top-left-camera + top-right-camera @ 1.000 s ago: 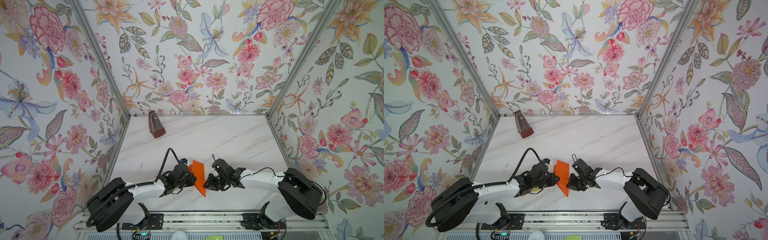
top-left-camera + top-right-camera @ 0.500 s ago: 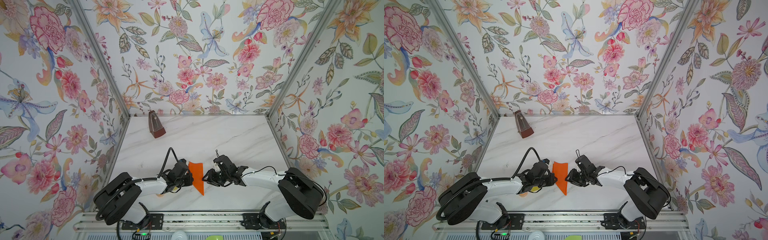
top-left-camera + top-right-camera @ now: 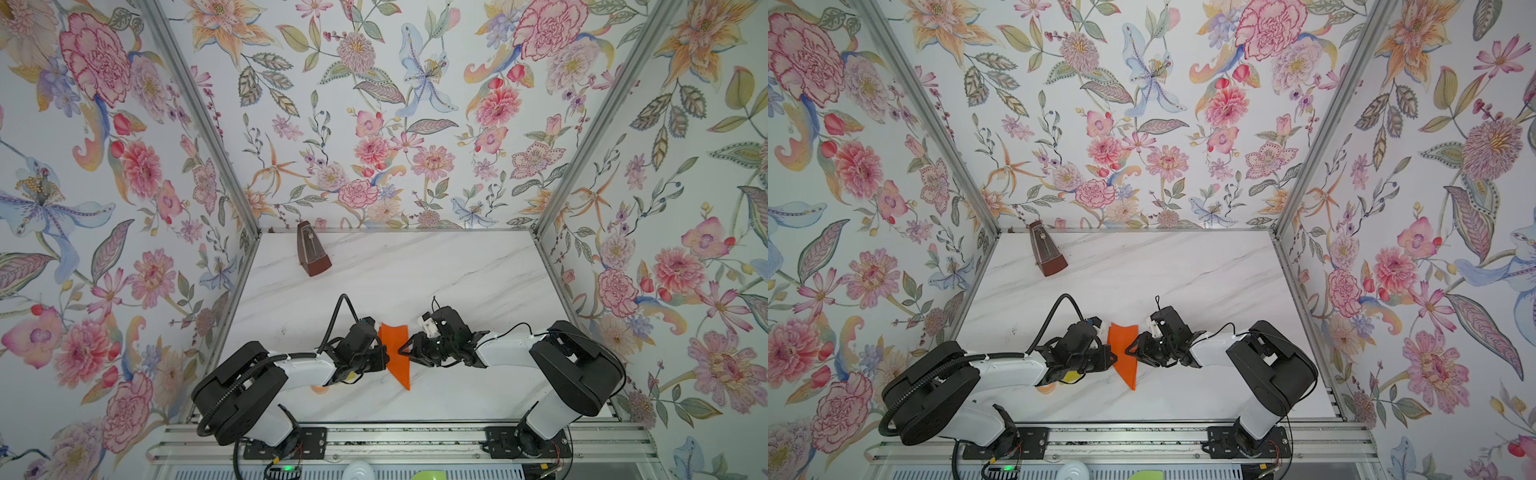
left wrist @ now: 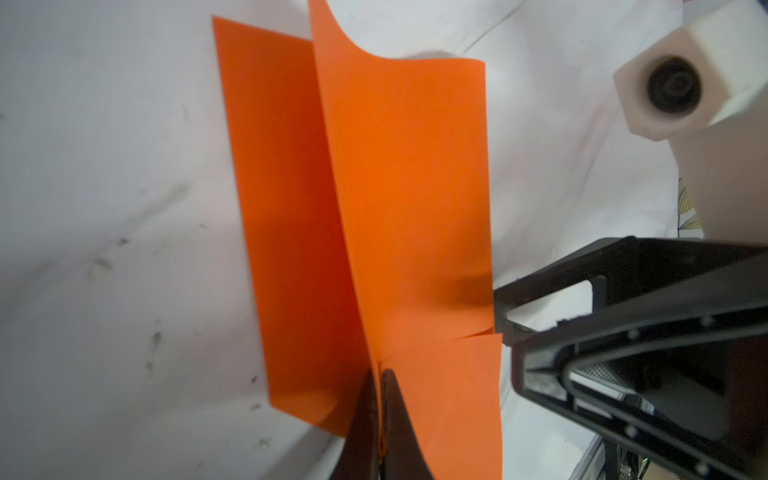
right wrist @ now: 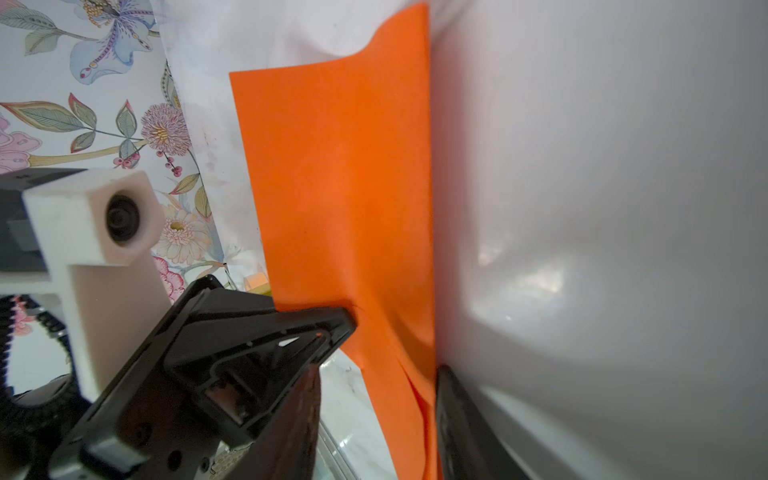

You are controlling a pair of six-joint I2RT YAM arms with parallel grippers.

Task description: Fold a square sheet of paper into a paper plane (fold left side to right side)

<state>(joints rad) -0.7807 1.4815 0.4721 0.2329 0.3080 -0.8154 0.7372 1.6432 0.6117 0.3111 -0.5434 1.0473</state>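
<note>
The left gripper (image 4: pixel 380 382) is clamped on the centre crease of the paper plane (image 4: pixel 407 199), which stands mid-tabletop (image 3: pixel 415 270). The right gripper (image 4: pixel 505 328) has its jaws apart at the wing edge. Risk: an off-line closure could crumple or tear that wing.

Walls (image 3: pixel 415 104): floral wallpaper on three sides, pink blooms.
Corner posts (image 3: pixel 203 124): silver metal.
Table (image 3: pixel 457 270): white marble look, grey veins.
Light: bright, even.

The paper (image 3: pixel 395 353) (image 3: pixel 1123 353) is bright orange and creased into a narrow dart, with its wide end rearward and its point frontward. It sits front-centre on the worktop (image 3: pixel 415 270). One wing lies flat, and the other (image 4: pixel 407 208) stands up, curling, from the centre crease.
</note>
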